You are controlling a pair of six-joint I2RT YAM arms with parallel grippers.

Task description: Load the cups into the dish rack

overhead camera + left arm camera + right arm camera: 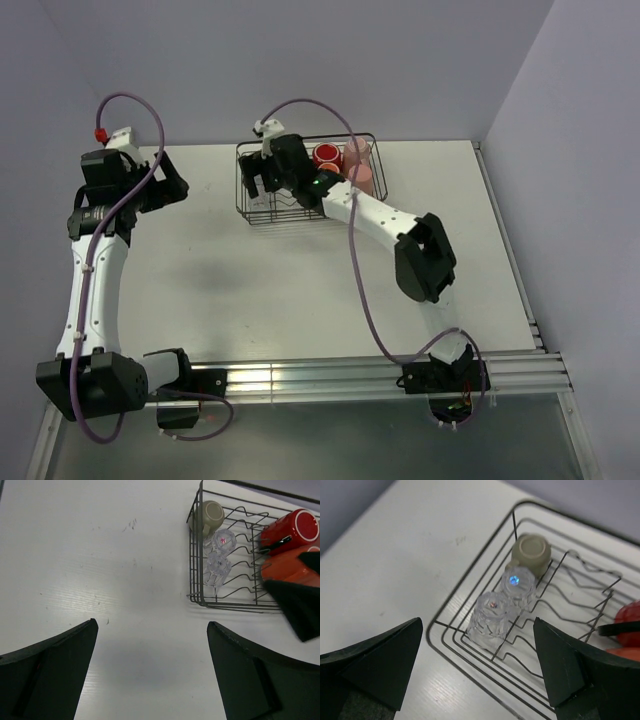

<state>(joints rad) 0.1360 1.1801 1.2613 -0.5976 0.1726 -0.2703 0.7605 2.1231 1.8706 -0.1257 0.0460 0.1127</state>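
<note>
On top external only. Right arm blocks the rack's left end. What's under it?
Observer: Right wrist view shows a clear glass, a second clear glass and a grey-olive mug in a row inside the dish rack.
Operator: Right gripper carrying anything?
Observer: No. The right gripper is open above the glasses, nothing between its fingers.
Operator: Left gripper?
Observer: The left gripper is open over bare table beside the rack, holding nothing.
</note>
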